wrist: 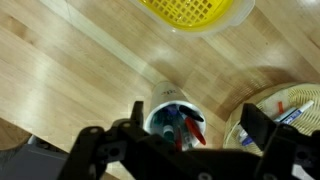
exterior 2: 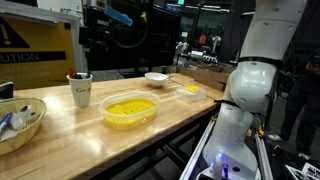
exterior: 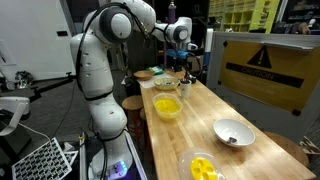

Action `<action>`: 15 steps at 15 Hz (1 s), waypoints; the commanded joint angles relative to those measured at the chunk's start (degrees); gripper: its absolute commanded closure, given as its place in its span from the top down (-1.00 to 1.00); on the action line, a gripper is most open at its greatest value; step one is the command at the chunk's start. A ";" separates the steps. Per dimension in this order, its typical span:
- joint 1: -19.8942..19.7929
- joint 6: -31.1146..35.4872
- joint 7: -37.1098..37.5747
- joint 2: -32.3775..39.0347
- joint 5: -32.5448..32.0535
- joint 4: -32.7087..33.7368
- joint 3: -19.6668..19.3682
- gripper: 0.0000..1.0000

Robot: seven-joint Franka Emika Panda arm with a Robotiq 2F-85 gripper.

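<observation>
While jaws hang spread wide, cup of pens (wrist: 176, 120) stands upright straight below, between them, nearer one jaw

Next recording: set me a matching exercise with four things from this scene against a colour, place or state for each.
Things:
1 cup
2 big bowl
3 basket
4 gripper

Descriptions:
a yellow, mid-table
b woven, beside the cup
c white, holding pens
d fingers spread wide, above the cup

Pairs: 1-c, 2-a, 3-b, 4-d
</observation>
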 commanded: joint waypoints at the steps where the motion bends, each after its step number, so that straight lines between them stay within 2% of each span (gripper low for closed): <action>1: -0.21 1.12 3.70 0.17 0.82 1.35 -0.24 1.00; 6: -0.16 3.33 8.12 1.71 -1.01 2.72 -0.10 1.00; 15: -0.01 3.43 11.36 7.78 -1.65 6.92 -0.49 1.00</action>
